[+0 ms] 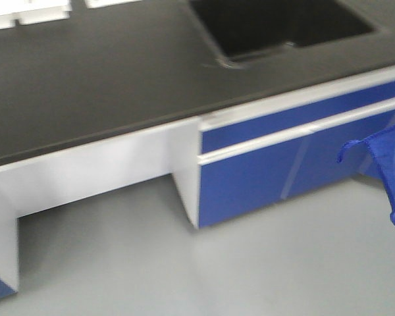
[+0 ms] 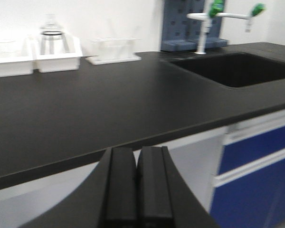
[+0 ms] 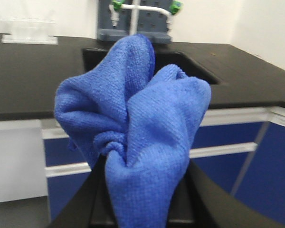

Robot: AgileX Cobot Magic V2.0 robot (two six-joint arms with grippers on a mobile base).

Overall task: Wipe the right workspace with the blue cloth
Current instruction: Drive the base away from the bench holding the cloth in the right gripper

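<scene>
The blue cloth (image 3: 137,123) bunches up in the middle of the right wrist view, wrinkled and folded. My right gripper (image 3: 141,164) is shut on it, and the cloth covers most of the fingers. In the front view the same blue cloth (image 1: 388,174) hangs in the air at the right edge, in front of the drawers. My left gripper (image 2: 137,156) is shut with nothing between its fingers, held just before the bench edge. The right workspace is partly hidden by the cloth.
A black benchtop (image 1: 85,79) with a sink (image 1: 276,23) stretches ahead. White trays (image 2: 35,59), a test-tube rack (image 2: 113,50) and a white faucet (image 2: 204,23) line its back. Blue drawers (image 1: 283,164) stand below, with a knee gap and grey floor (image 1: 184,276).
</scene>
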